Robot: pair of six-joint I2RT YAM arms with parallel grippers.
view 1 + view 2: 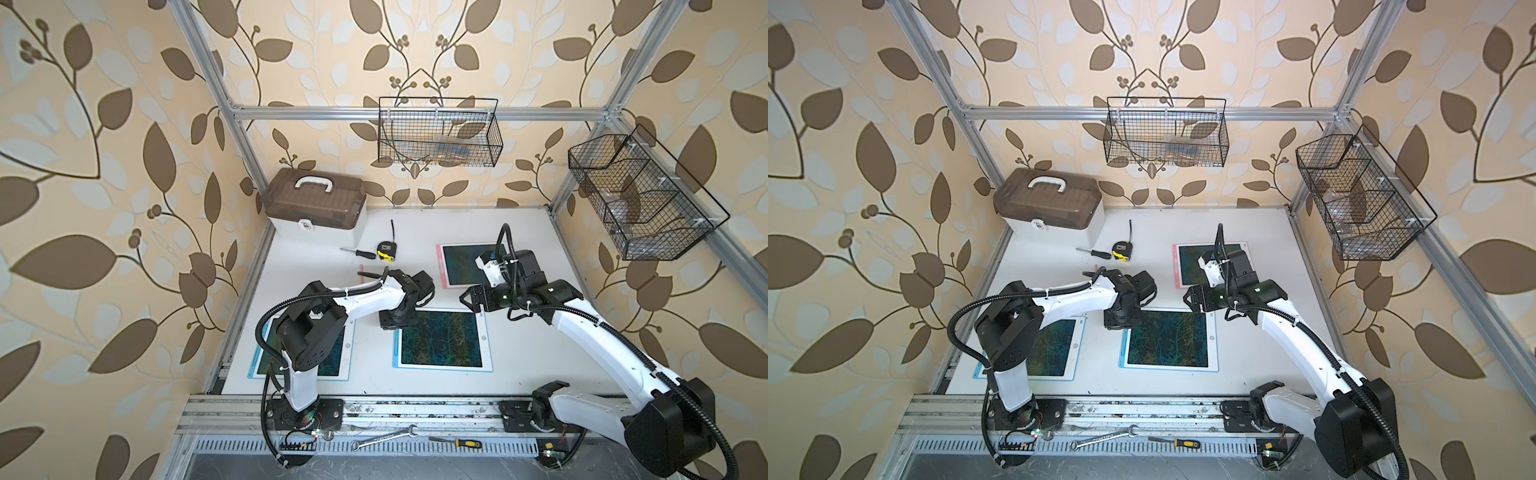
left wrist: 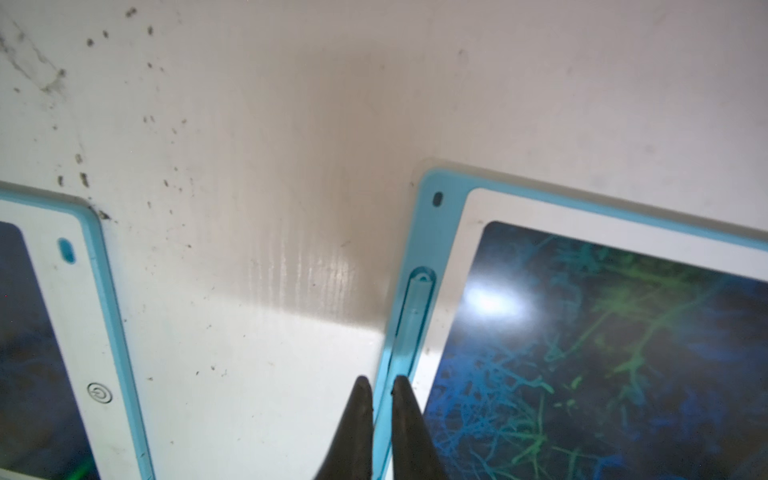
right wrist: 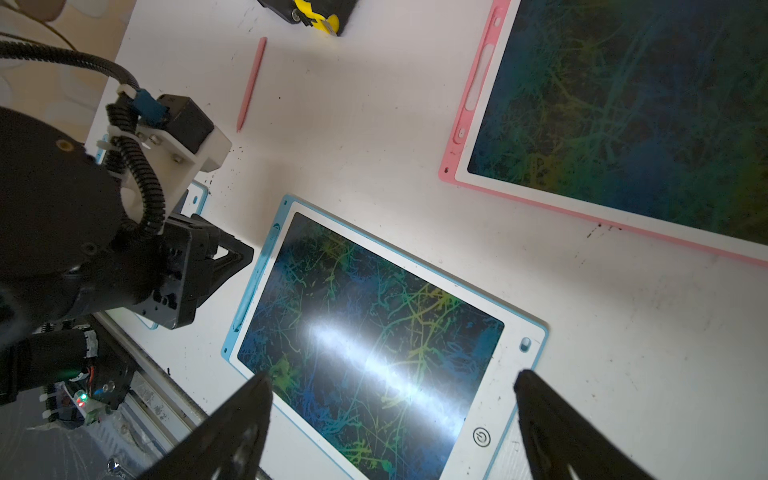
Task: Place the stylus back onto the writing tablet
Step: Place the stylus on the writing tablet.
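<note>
My left claw [image 2: 382, 388] stands at the grooved edge of the middle tablet [image 2: 465, 249]. Its jaws are nearly together with a thin gap, and I cannot tell whether they pinch the blue stylus [image 2: 411, 324] or only straddle the frame beside it. That stylus lies lengthwise in the groove and looks seated to me, so I judge the loose one is what matters next. The pink stylus [image 3: 251, 83] lies flat on the bare table [image 3: 374, 124], beyond my left claw and toward the tape measure [image 1: 385, 250]. It is well apart from the pink tablet [image 1: 440, 266], whose side groove is empty. Its long axis runs away from the arm bases, roughly parallel to that groove, so I expect a sideways carry with little turning. My left arm is the nearer one. My right claw [image 3: 395, 376] hangs wide open and empty above the middle tablet.
</note>
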